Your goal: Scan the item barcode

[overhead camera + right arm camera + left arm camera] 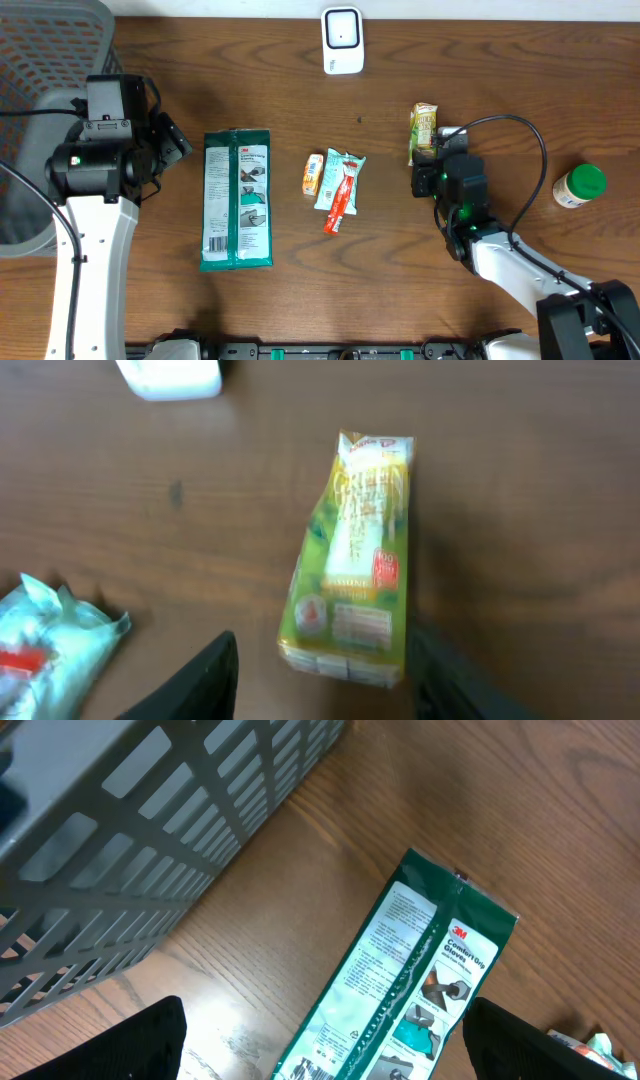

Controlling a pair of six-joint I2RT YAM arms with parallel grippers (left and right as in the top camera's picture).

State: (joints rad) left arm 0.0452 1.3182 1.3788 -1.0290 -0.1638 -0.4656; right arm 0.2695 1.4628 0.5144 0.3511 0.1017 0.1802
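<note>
Overhead: one scanner [342, 40] stood at the far edge. One snack packet [423, 130] lay right of centre. Also one glove pack [236, 200], one orange sachet [313, 173], one teal sachet [340, 185], one red sachet, one jar [580, 186] and one basket [50, 60].

Left wrist: left gripper [325, 1010] was spread wide and empty (glove pack below).

Right wrist: right gripper [325, 660] was half parted, hovering above the packet's near end without clamping it.

- One white scanner [342, 40].
- One grey mesh basket [50, 60], far left of the scanner.
- One green glove pack [236, 200], nearer and left of it.
- Three small packets just nearer than it: an orange packet [313, 173], a pale blue packet [340, 185] and a red packet.
- One yellow-green snack pack [423, 130], right of it.
- One green-lidded jar [580, 186], far right.
</note>
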